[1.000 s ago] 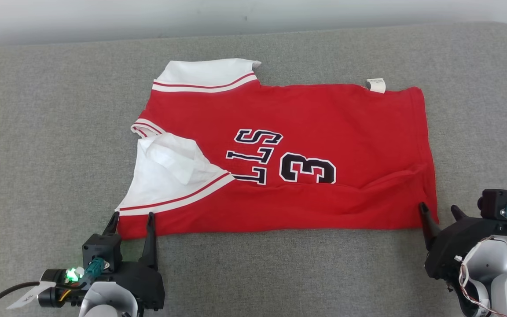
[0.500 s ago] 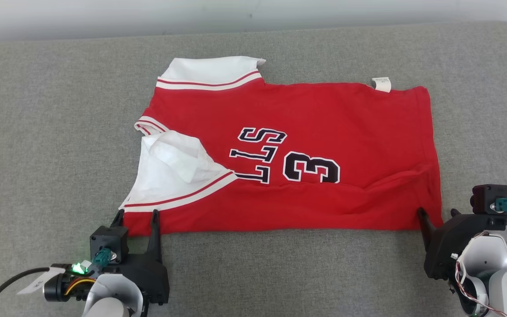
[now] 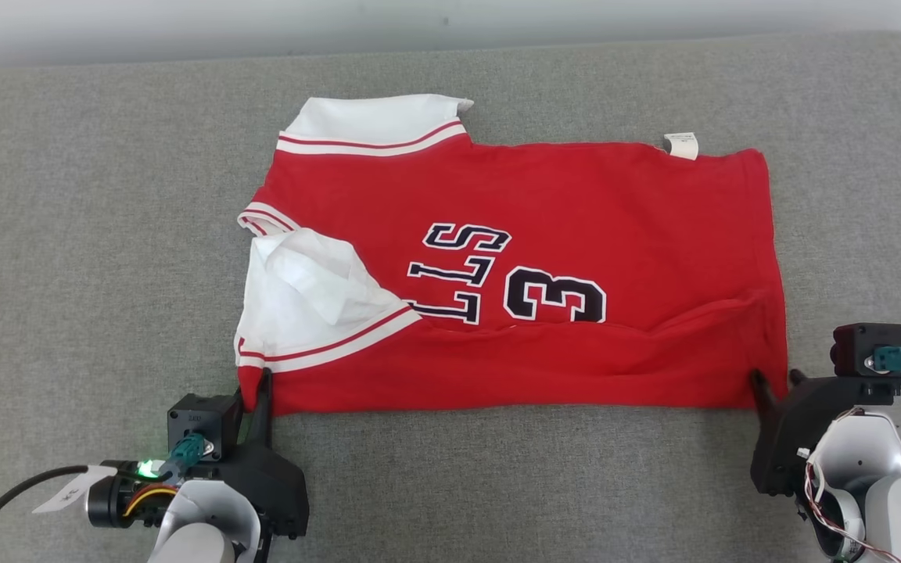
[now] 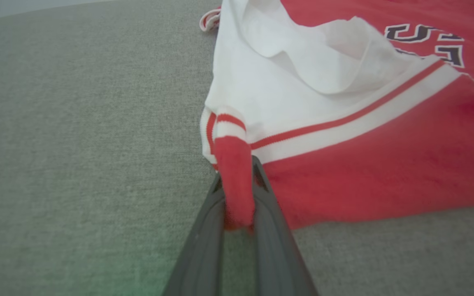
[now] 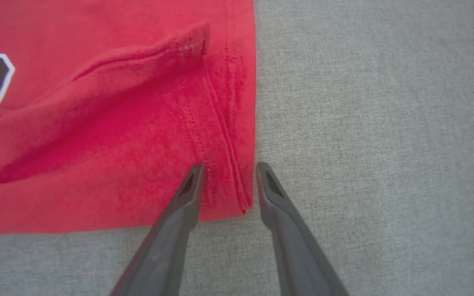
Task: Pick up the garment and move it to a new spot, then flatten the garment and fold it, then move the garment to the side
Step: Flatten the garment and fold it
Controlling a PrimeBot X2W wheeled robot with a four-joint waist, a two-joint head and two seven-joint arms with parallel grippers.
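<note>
Grey cloth covers the surface [image 3: 106,195], and both arms sit low at its near edge. At 7 o'clock in the head view, the left claw [image 3: 253,389] is pinched tight on a near corner of the garment [image 3: 576,211]. The left wrist view shows it well: the two dark fingers [image 4: 270,213] squeeze a little roll of red cloth, and that corner curls up. At 4 o'clock the right claw [image 3: 775,381] has its fingers apart. In the right wrist view one finger [image 5: 181,205] lies over the red hem. The other rests on the grey just beside the edge, so the garment's other near corner sits between them.

The garment is a red shirt with white sleeves. It lies spread out in the middle of the surface, its long side going from 9 to 3 o'clock. A fold [image 3: 701,313] bumps up near the right claw. Past that are a black number 3 [image 3: 552,295] and some black letters. A white sleeve [image 3: 302,305] lies crumpled toward 9 o'clock. Farthest away, at 1 o'clock, a small white tag [image 3: 681,145] sticks out from the far edge.
</note>
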